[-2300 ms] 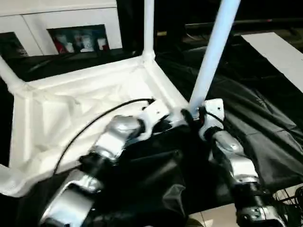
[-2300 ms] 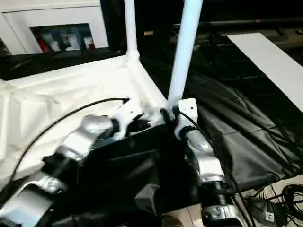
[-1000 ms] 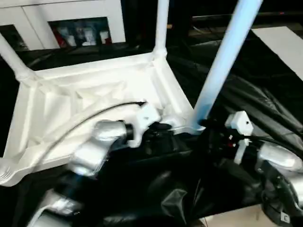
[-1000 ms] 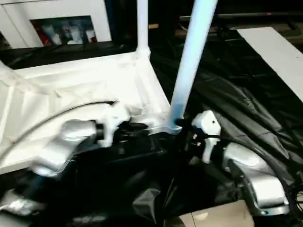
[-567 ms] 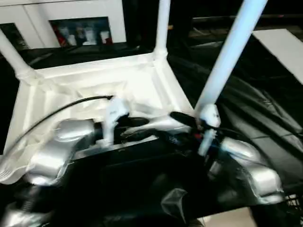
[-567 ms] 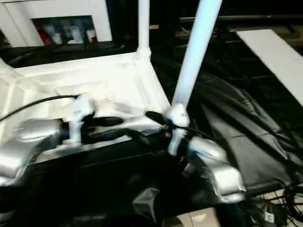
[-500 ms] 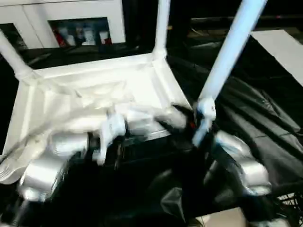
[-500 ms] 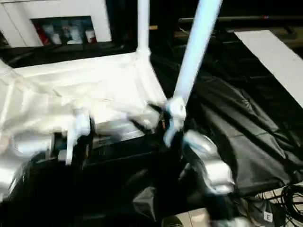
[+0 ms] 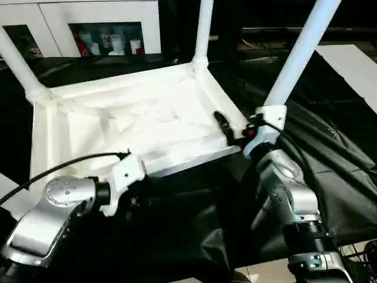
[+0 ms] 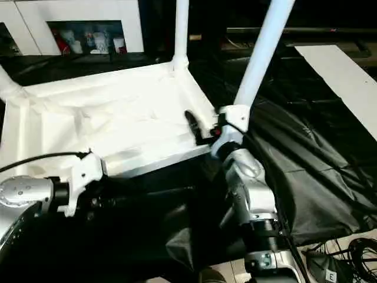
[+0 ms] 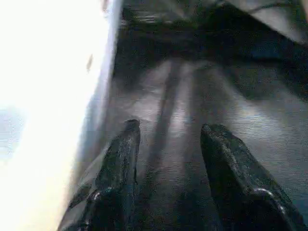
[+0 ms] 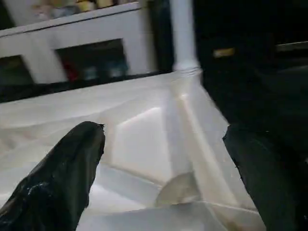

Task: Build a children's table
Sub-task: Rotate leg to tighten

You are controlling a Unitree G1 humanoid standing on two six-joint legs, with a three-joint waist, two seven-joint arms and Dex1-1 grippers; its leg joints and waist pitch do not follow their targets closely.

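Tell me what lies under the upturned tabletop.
Black sheeting spreads out from beneath the tabletop on its near and right sides. Whatever lies directly underneath is covered by the tabletop itself.

Silver jointed forearms, white wrist brackets, black cables, black two-fingered left tool (image 11: 168,159)

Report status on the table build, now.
Both grippers open: left gripper empty over black sheet, right gripper astride tabletop rim. Four legs stand in sockets. No obstruction seen.

Glossy white plastic tabletop (image 9: 118,118), black wrinkled cloth (image 9: 330,153)
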